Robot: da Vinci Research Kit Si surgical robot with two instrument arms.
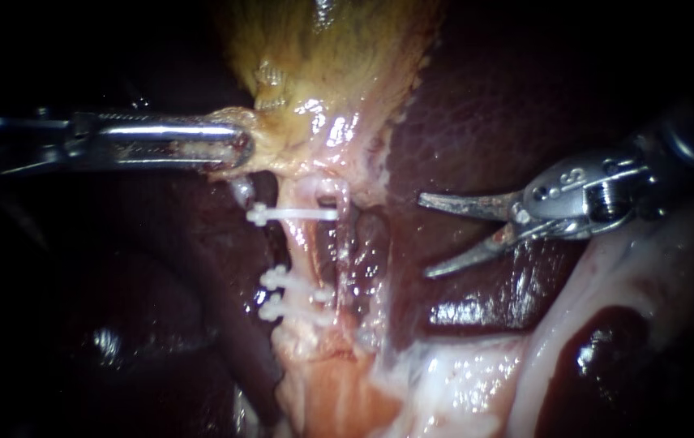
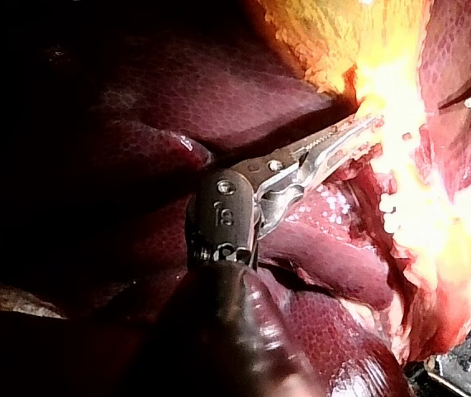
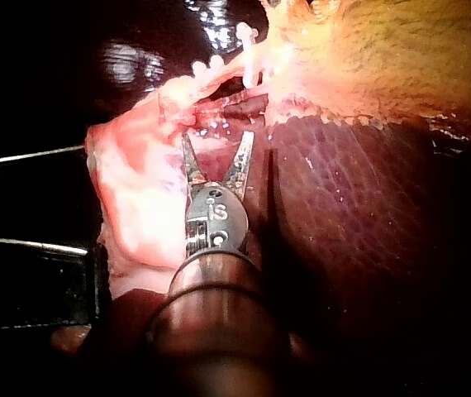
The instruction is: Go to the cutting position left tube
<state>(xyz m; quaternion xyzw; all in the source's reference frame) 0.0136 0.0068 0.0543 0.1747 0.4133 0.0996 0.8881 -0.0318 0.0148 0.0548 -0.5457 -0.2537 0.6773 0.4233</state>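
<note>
Left instrument (image 1: 237, 151) entering from the left, end effector clamped on the lower edge of the gallbladder (image 1: 323, 73) and pulling it sideways. Just below that grip, the left tube (image 1: 305, 247): pale, running downward beside the liver (image 1: 477, 122), with an upper clip (image 1: 290, 214) across it and two lower clips (image 1: 278, 278) further down. Between them a bare stretch of tube, most probably the place for cutting. Right instrument (image 1: 424, 235) well apart from it, over the liver, end effector apart, with a wide gap and nothing held.

To do this step well:
- Bring the right instrument across toward the bare stretch with the jaws open.
- Take care with what looks like a second tube (image 1: 345, 251), thinner and darker, lying just beside the left one on the approach side; do not catch it.
- Aim for one jaw on each side of the left tube, square to it, touching no clip.
- Check the tips in the right wrist view, with the clipped tube just ahead of them.
- Do not close yet.
- Leave the left grip as it is, for tension.
</note>
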